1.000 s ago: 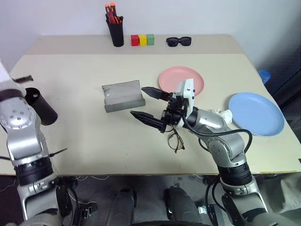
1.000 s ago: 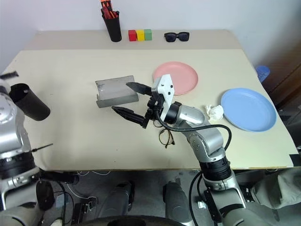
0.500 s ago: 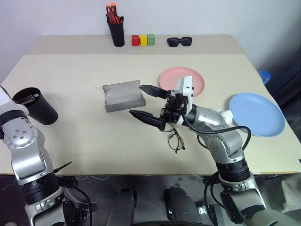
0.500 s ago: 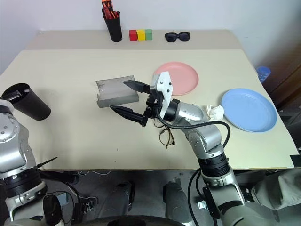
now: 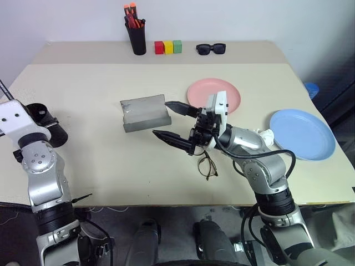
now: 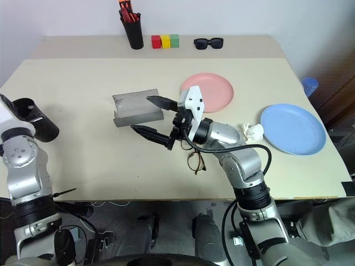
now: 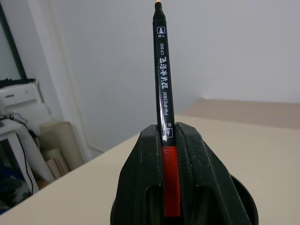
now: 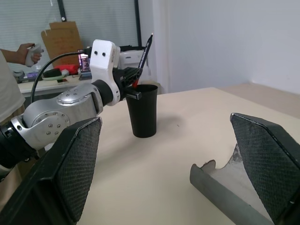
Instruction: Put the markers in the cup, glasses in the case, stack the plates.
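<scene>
Nearest the front edge of the bench [image 5: 111,172], the glasses [image 5: 207,165] are seen lying flat, just under the right gripper [image 5: 176,123], whose fingers are spread wide apart and hold nothing. Just beyond it, near the middle of the bench, the case [image 5: 144,112] lies open. Toward the right edge the light blue plate [image 5: 302,133] rests apart from the salmon pink plate [image 5: 213,94], with a crumpled white wad [image 5: 263,134] between them; the plates are not yet stacked.

At the left edge the left gripper [image 7: 171,154] is clamped on the black marker [image 7: 164,75], gripped at its red cap, with the pen rising upright over the mouth of the cup [image 8: 143,110]. A white marker cannot be made out.

The marker is judged ready to be dropped in. Since the cup stands close to the left edge, it could be knocked over or pushed off if the rim is struck on the way down. If the marker is let go off-centre, it could catch the rim and roll off the bench.

Open room is judged ample between cup and case. Along the far edge the pen holder [image 5: 136,36], coloured blocks [image 5: 168,46] and sunglasses [image 5: 211,49] are well clear.
</scene>
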